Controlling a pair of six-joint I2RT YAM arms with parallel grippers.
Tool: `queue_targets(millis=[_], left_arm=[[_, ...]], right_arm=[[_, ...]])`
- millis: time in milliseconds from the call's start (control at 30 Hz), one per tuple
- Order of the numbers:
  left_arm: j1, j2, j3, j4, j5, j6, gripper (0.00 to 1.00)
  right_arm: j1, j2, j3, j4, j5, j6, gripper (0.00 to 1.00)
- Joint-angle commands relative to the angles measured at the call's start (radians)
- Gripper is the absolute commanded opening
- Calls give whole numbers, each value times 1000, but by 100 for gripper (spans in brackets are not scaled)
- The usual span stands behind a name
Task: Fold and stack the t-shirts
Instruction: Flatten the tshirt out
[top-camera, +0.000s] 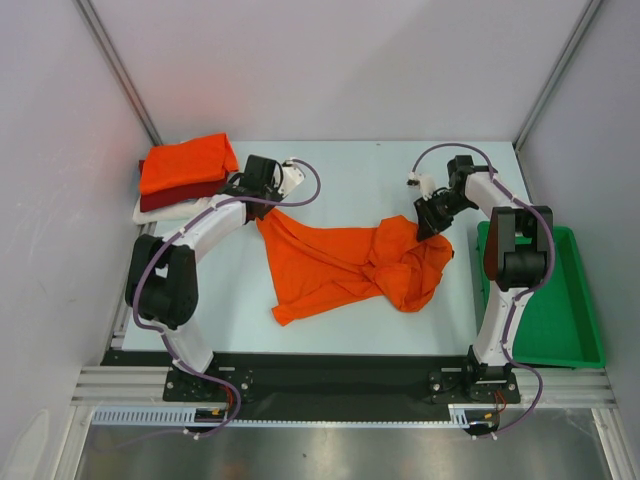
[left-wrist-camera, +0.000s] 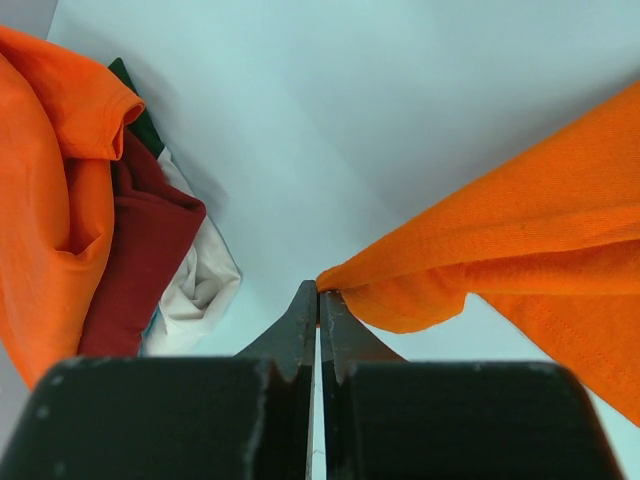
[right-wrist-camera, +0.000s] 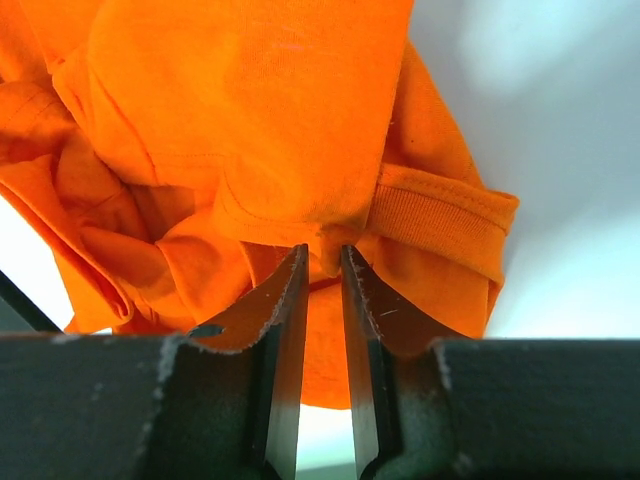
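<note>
Orange t-shirt (top-camera: 340, 265): ribbed collar (right-wrist-camera: 440, 215) beside right end effector (right-wrist-camera: 322, 258), wrist-view only

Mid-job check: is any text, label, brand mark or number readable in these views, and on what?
None can be read. The orange t-shirt, the folded stack and the green tray show no print, tag or label in any view.

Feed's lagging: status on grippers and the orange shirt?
Left gripper shut on loose orange shirt, at a corner. Right gripper shut on its bunched end. Nothing blocking.

Green tray (top-camera: 560, 325) (plastic) sits at the table's (top-camera: 350, 170) right edge.
</note>
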Motion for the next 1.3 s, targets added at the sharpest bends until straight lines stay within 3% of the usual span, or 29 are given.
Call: queue_targets(millis=[0, 367, 600, 733, 1200, 1267], left_arm=[[-7, 3, 40, 26, -18, 22, 0], [-18, 22, 64, 27, -19, 25, 1], [-22, 32, 77, 27, -21, 28, 1], [-27, 32, 75, 30, -25, 31, 1], [-33, 15, 54, 38, -35, 38, 0], [-36, 13, 49, 39, -36, 41, 1]], right_arm=[[-4, 5, 11, 6, 7, -1, 24], [-19, 14, 11, -3, 15, -12, 23], [-11, 29, 20, -49, -12, -36, 34], [-7, 54, 38, -68, -26, -33, 28], [-10, 26, 57, -31, -34, -12, 25], [-8, 25, 55, -28, -37, -10, 20]])
